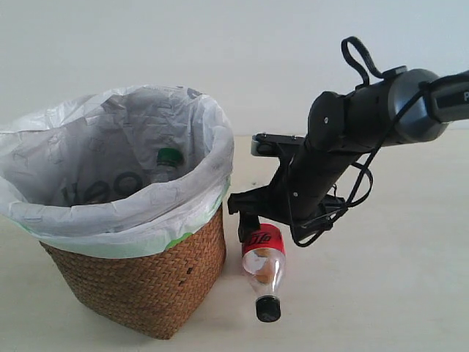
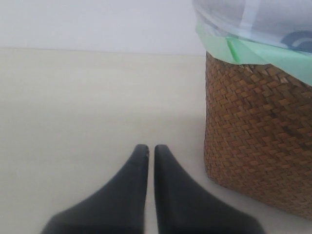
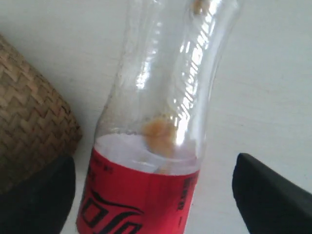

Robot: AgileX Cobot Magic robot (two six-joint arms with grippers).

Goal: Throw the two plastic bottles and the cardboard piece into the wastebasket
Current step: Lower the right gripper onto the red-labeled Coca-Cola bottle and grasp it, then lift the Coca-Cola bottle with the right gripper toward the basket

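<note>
The wicker wastebasket [image 1: 146, 286] with its white bag stands at the left. Inside it I see the green cap of one bottle [image 1: 169, 156]. The red-label bottle [image 1: 264, 268] lies on the table just right of the basket, black cap [image 1: 267, 310] toward the camera. My right gripper [image 1: 254, 218] hangs over its base end. In the right wrist view that gripper [image 3: 153, 158] is open, a finger on each side of the bottle [image 3: 146, 195], with gaps to it. My left gripper [image 2: 151, 147] is shut and empty, raised beside the basket [image 2: 258, 131]. The cardboard piece is out of view.
The pale table surface [image 1: 396, 293] stretches to the right of and in front of the bottle. The basket's wall [image 3: 29, 117] stands close beside one right finger. A plain white wall is behind.
</note>
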